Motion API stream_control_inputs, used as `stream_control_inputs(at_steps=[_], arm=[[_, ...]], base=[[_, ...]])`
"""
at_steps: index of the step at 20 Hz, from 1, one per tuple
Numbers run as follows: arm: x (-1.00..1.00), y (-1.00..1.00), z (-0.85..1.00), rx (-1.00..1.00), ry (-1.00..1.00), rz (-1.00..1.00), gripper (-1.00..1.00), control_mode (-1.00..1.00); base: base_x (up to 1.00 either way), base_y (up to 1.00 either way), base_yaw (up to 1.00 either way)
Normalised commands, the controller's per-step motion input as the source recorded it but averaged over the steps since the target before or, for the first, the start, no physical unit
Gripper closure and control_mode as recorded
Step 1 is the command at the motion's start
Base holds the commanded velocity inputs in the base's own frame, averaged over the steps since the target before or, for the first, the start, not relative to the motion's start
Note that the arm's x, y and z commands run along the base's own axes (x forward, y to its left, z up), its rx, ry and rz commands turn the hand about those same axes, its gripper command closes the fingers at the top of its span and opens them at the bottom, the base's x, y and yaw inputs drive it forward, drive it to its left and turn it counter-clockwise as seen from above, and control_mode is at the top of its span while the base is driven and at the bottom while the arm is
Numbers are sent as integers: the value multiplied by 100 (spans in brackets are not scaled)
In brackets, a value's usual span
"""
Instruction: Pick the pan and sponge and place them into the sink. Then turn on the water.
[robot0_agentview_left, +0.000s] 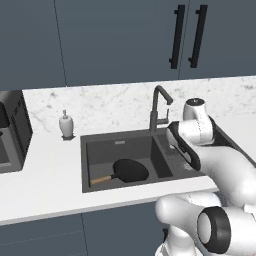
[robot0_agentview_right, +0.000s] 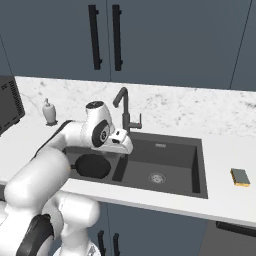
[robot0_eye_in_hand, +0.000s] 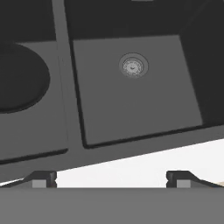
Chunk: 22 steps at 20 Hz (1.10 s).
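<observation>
Pincer (robot0_eye_in_hand: 111, 178) jaws are seen spread wide apart with nothing between them, poised above the front rim of the sink, just over the divider between the two basins.

Next to be picked, as judged from the layout, is the small rectangular yellow sponge with a grey-green top layer (robot0_agentview_right: 240, 177); it lies flat on the white marble-patterned counter (robot0_agentview_right: 220, 155), to the right of the sink and well apart from the pincer. It is expected to be light and soft, yielding under pressure, so a grip across its short sides with the jaws closed well in is advised; slipping is unlikely, but squashing is to be expected.

The round, shallow black frying pan with a straight light-brown wooden handle (robot0_agentview_left: 130, 170) is already laid in the left basin, its handle directed toward the front-left corner. It is judged stiff and heavier, best taken by the handle.

The large dark grey rectangular double-basin sink (robot0_agentview_right: 197, 165) holds only that pan; in the right basin the round metal drain (robot0_eye_in_hand: 133, 66) is seen. No water is seen running from the tall dark angular faucet (robot0_agentview_left: 158, 107) behind the divider. A small white soap dispenser (robot0_agentview_left: 66, 124) stands on the counter to the left.
</observation>
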Motion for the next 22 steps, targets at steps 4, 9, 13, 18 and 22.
stream_control_inputs(at_steps=[4,9,13,18,22], arm=[[-4,-100,6,2,0,21,-100,-100],[0,-98,0,3,0,21,-100,-100],[0,-87,0,3,0,22,-100,-100],[0,-85,0,4,0,22,-100,-100],[0,-67,1,5,0,15,-100,-100]], base=[[0,0,0],[0,0,0],[0,0,0],[0,0,0],[0,0,0]])
